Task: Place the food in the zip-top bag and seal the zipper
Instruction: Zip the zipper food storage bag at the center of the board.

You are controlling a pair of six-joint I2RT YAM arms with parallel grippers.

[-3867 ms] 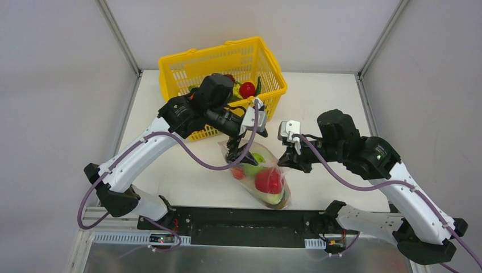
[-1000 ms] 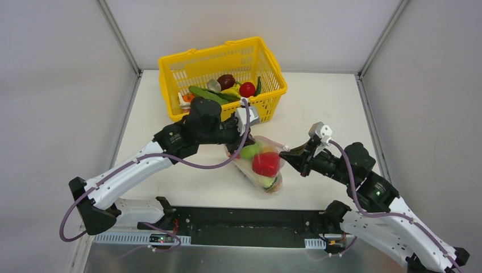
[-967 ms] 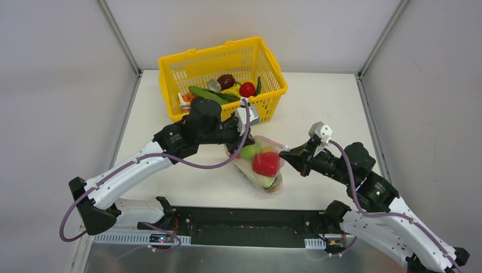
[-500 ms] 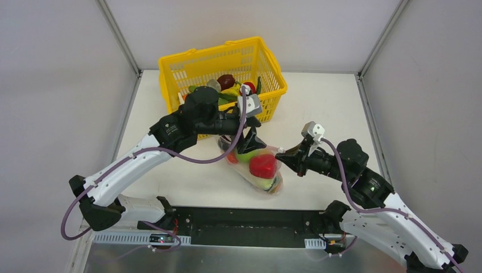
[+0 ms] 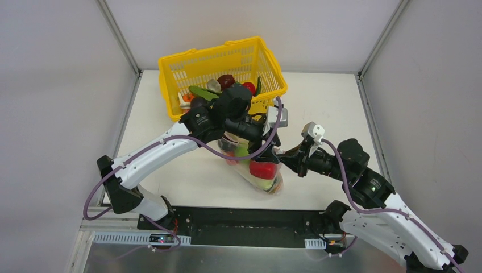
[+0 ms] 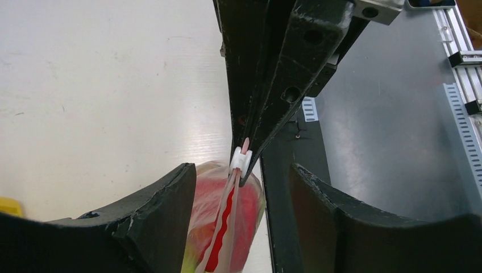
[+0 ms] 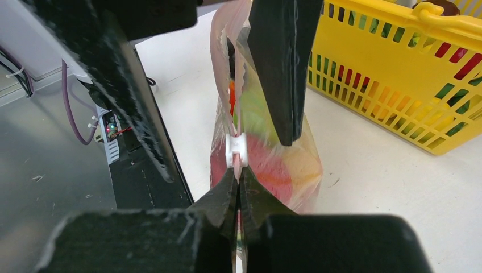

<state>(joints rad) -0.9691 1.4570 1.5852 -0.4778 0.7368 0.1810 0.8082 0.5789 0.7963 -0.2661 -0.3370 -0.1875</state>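
Observation:
The zip-top bag (image 5: pixel 267 183) lies near the table's front edge, holding food such as a red tomato (image 5: pixel 263 168) and green pieces. My right gripper (image 5: pixel 282 160) is shut on the end of the zipper (image 7: pixel 232 85), just behind the white slider (image 7: pixel 236 149); its shut tips (image 7: pixel 237 175) show in the right wrist view. My left gripper (image 5: pixel 271 152) is open, its fingers (image 6: pixel 165 210) either side of the zipper (image 6: pixel 223 230), close to the slider (image 6: pixel 240 161). The bag (image 6: pixel 199 199) hangs below. More food (image 5: pixel 226 81) lies in the basket.
The yellow lattice basket (image 5: pixel 187 62) stands at the back of the table, just behind my left arm, and shows in the right wrist view (image 7: pixel 398 85). The black rail and grey metal shelf (image 6: pixel 386 142) run along the near table edge beside the bag.
My left gripper has moved right and forward along the bag's mouth toward my right gripper. The right gripper has kept its hold and barely moved. The bag has shifted slightly.

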